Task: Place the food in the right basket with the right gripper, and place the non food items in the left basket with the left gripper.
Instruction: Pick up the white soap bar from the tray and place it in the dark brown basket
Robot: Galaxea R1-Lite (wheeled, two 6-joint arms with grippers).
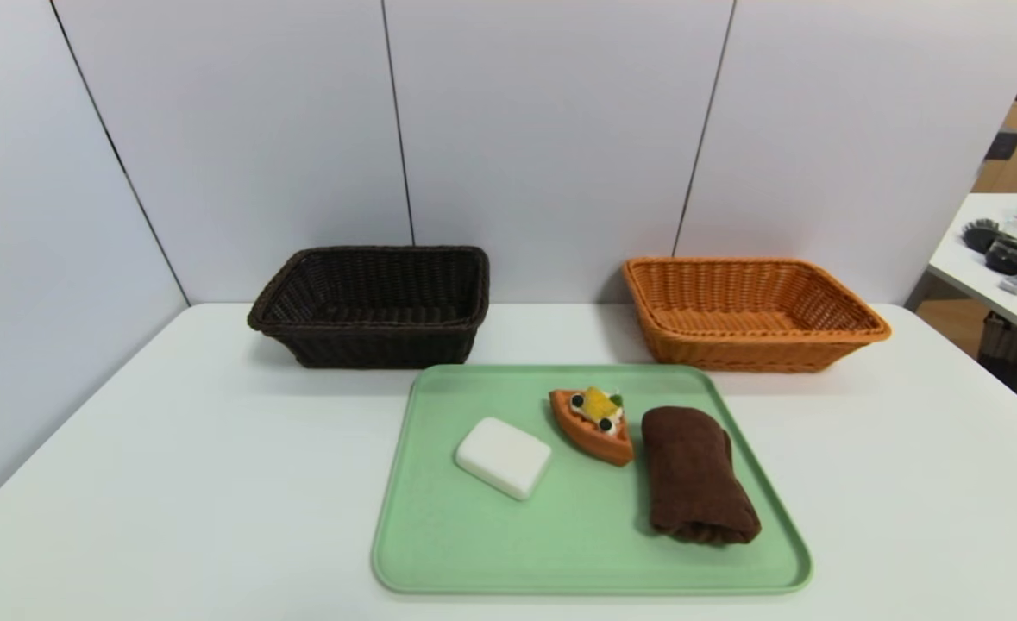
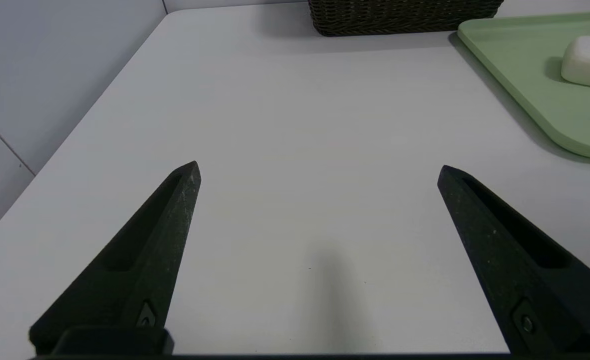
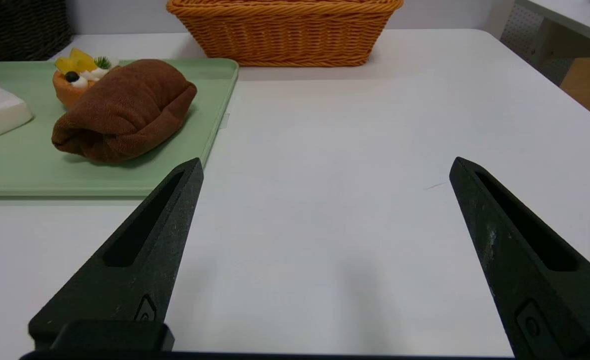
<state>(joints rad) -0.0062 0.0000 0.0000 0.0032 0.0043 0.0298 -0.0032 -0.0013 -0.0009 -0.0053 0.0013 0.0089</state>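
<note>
You're looking at the food (image 1: 594, 424), a small orange boat-shaped pastry wearing white cream, a yellow piece, dark berries and a green bit, sitting toward the far edge of the smooth green tray (image 1: 439, 535). Just beside it on the right, the rolled dark brown towel (image 1: 695, 473) is lying soft and plush, running toward the tray's near right corner. On the other side, apart from the pastry, the white soap-like block (image 1: 503, 456) is resting, rounded and matte.

Your right gripper (image 3: 325, 167) is hovering over the bare white table (image 1: 128, 483) near its right front edge, pointed black fingers spread wide and holding nothing; the towel and pastry are sitting well off to its inner side, outside the jaws. Your left gripper (image 2: 317, 170) is likewise gaping over the table's left front, the soap block well apart from it.

Along the far edge, the dark brown woven left basket (image 1: 374, 304) and the orange-tan wicker right basket (image 1: 745, 312) are standing.
</note>
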